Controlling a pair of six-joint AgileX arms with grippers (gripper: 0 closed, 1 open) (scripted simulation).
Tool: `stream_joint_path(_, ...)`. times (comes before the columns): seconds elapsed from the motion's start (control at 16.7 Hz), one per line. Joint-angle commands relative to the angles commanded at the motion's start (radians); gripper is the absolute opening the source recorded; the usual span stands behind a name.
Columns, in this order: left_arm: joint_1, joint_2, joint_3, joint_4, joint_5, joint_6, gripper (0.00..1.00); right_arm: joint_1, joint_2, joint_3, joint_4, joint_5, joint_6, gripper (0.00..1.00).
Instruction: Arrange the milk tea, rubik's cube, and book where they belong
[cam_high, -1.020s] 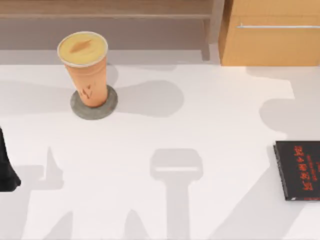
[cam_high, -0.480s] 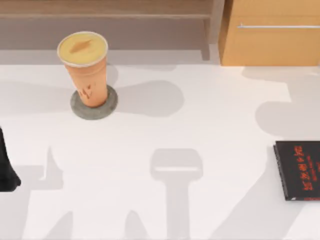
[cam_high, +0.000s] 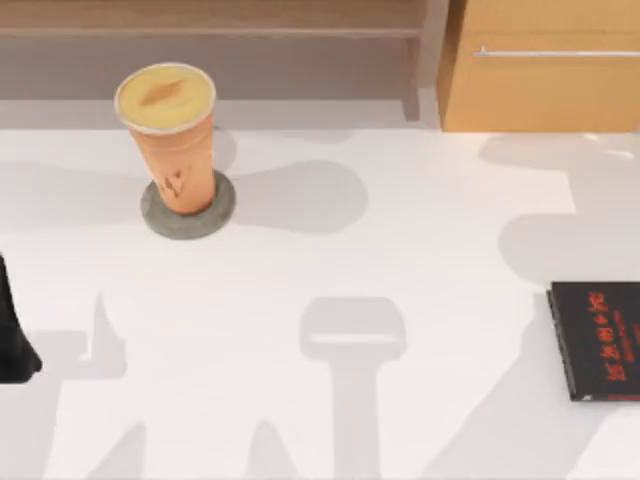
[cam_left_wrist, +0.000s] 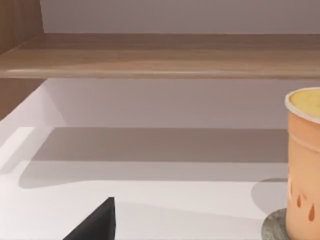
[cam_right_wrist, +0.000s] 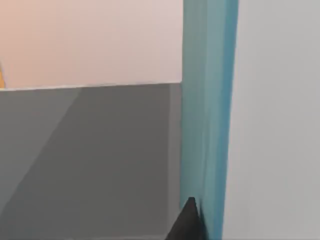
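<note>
At the far left edge of the table (cam_high: 330, 260) you can see a dark part of your left arm (cam_high: 12, 335), parked low by the near-left side; you cannot tell whether its gripper is open or closed. A black fingertip (cam_left_wrist: 95, 225) shows in the left wrist view, pointing toward the wooden shelf (cam_left_wrist: 160, 55) at the back.

Just right of that arm and farther back, the milk tea (cam_high: 172, 140) stands upright on a round grey coaster (cam_high: 188, 208), in the far-left part of the table just in front of the shelf. Its pale yellow lid is on. In the left wrist view you see the same cup (cam_left_wrist: 304, 165) on the coaster.

At the far right a wooden cabinet (cam_high: 540, 65) with 1 metal handle (cam_high: 555, 52) sits at the back. Near the right edge lies a thin black book with red lettering (cam_high: 598, 340), flat on the table.

In the right wrist view the teal book (cam_right_wrist: 207, 115) stands on edge close to the camera, with 1 dark fingertip (cam_right_wrist: 187, 222) against its lower part; you cannot tell whether the right gripper is clamped on it.
</note>
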Motion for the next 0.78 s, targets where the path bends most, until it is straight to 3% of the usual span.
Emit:
stream_joint_path(0.3,0.000,0.000,0.000,0.000,0.000,0.000,1.00,-0.026,-0.196,-0.136,-0.033,0.131,0.278,0.00)
stream_joint_path(0.78,0.000,0.000,0.000,0.000,0.000,0.000,1.00,0.065,-0.616,-0.472,-0.062,0.343,0.953,0.00)
